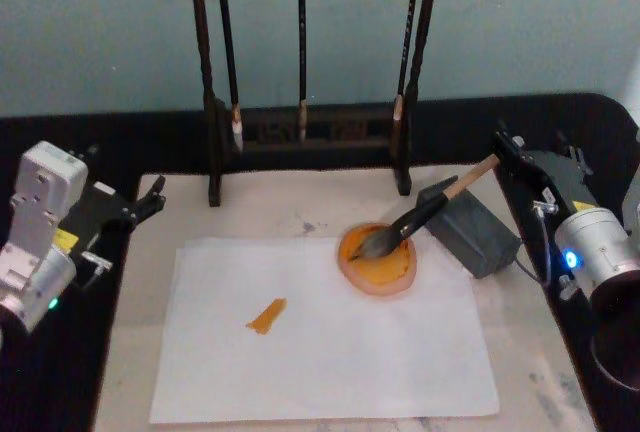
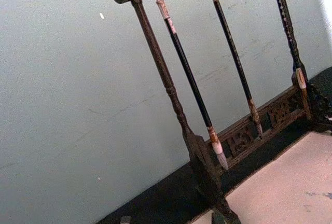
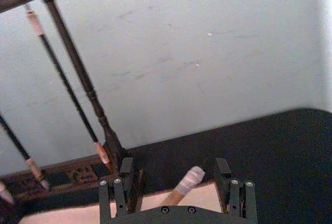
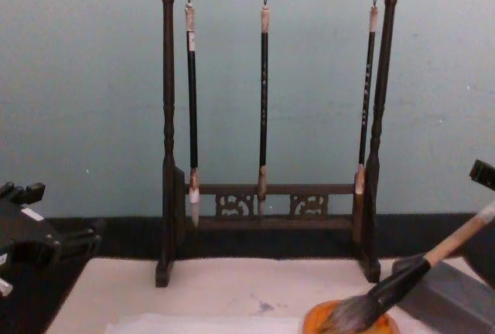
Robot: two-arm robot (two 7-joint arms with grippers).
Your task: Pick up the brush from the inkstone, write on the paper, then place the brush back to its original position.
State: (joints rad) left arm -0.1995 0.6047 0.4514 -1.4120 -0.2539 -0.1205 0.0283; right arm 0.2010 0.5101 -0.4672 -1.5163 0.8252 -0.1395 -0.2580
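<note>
Our right pincer (image 3: 177,192) is standing apart around the white top of the brush (image 1: 420,220), whose tuft is lying in the orange inkstone (image 1: 378,260) on the paper's (image 1: 330,352) far edge, right of the middle. We are keeping our left pincer (image 1: 152,197), fingers spread, idle at the table's (image 1: 30,392) left edge.

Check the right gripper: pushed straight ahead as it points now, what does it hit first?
Likely the brush: its white top already sits between the open fingers of the right gripper. Depth is unclear, contact not confirmed.
</note>
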